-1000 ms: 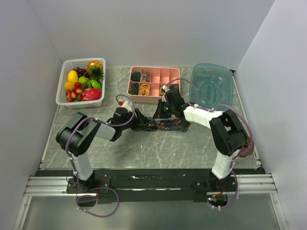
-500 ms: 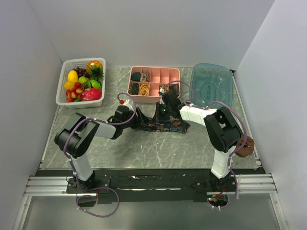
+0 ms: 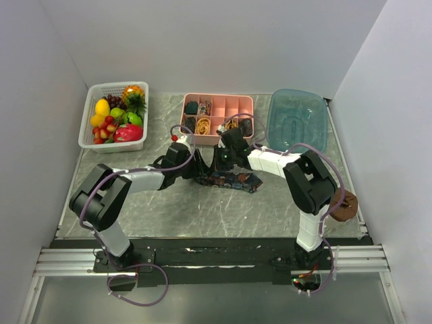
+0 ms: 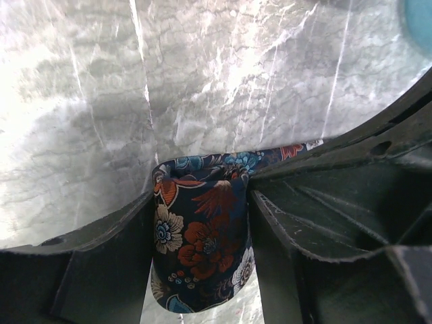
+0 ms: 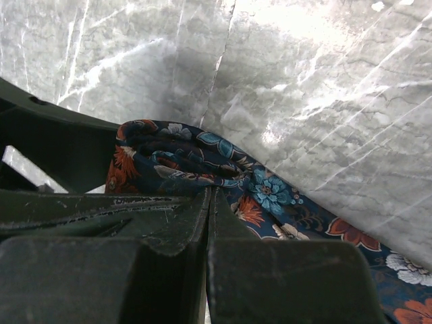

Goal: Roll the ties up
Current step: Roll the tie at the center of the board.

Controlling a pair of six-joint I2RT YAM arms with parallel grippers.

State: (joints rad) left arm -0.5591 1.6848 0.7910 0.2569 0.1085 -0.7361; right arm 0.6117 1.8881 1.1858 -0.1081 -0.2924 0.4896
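One of the ties [image 3: 233, 179], dark navy with red, blue and tan flowers, lies partly rolled on the marble table [image 3: 202, 209] in front of the pink tray. In the left wrist view the rolled end of the tie [image 4: 202, 250] fills the gap between the fingers of my left gripper [image 4: 201, 202], which is part open around it. My right gripper [image 5: 210, 192] is shut with nothing visible between its fingers, and its tips rest against the top of the roll. The tie's loose tail [image 5: 351, 236] runs off to the right. In the top view both grippers, left [image 3: 197, 169] and right [image 3: 219, 160], meet over the roll.
A pink compartment tray [image 3: 217, 108] behind the arms holds dark rolls and yellow-orange bands. A white basket of fruit [image 3: 113, 116] stands at the back left, a teal tub [image 3: 297, 121] at the back right. A brown object [image 3: 343, 206] lies by the right arm.
The right wrist has shifted a little leftward, and the tie's right end has drawn slightly left. Neither gripper has opened or closed.
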